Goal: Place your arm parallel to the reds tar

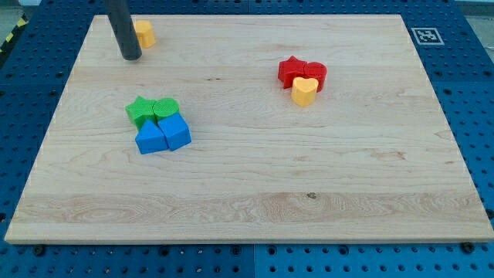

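The red star (291, 70) lies on the wooden board at the view's upper right of centre, touching a red block (315, 72) on its right and a yellow heart (304, 91) below. My tip (131, 57) is at the view's upper left, far to the left of the red star, just left of a yellow block (144, 33). The dark rod rises from the tip out of the view's top.
A green star (140, 110), a green block (166, 109), a blue triangular block (150, 139) and a blue block (175, 132) cluster left of centre. A fiducial tag (425, 35) sits at the board's upper right corner. The blue pegboard (478, 116) surrounds the board.
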